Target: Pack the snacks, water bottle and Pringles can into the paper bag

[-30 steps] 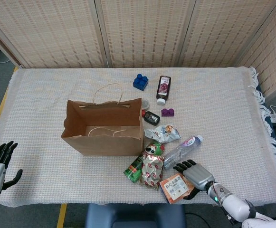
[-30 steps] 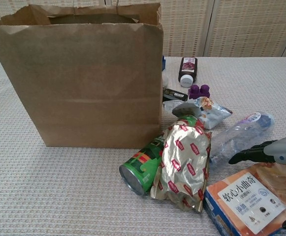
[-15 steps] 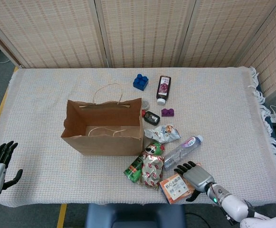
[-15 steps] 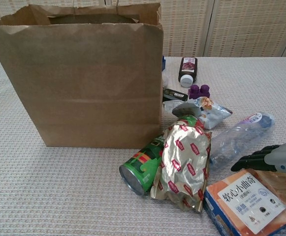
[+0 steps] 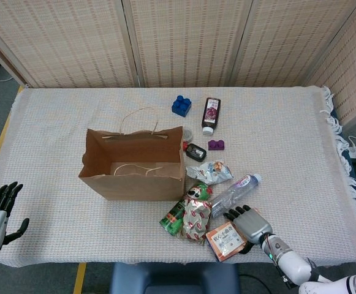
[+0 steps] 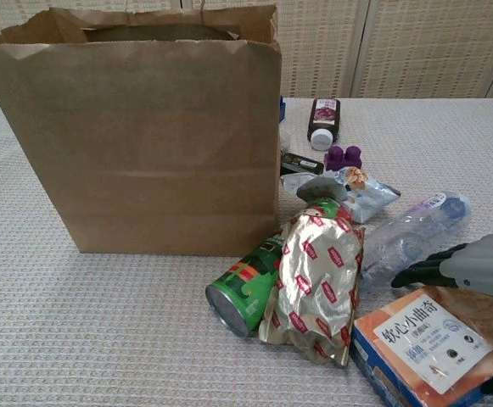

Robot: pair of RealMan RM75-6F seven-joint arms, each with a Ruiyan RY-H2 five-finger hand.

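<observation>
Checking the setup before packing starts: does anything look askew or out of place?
The green can lies on its side beside the bag, with a foil snack pouch draped over it. The water bottle lies flat too. Toy blocks sit among the items.

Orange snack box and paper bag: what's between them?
In the head view, the foil snack pouch draped over the green Pringles can lies between the orange snack box and the paper bag.

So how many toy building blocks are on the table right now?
2. A blue block lies behind the paper bag, left of the dark bottle. A smaller purple block sits in front of that bottle. The bag could be hiding more.
</observation>
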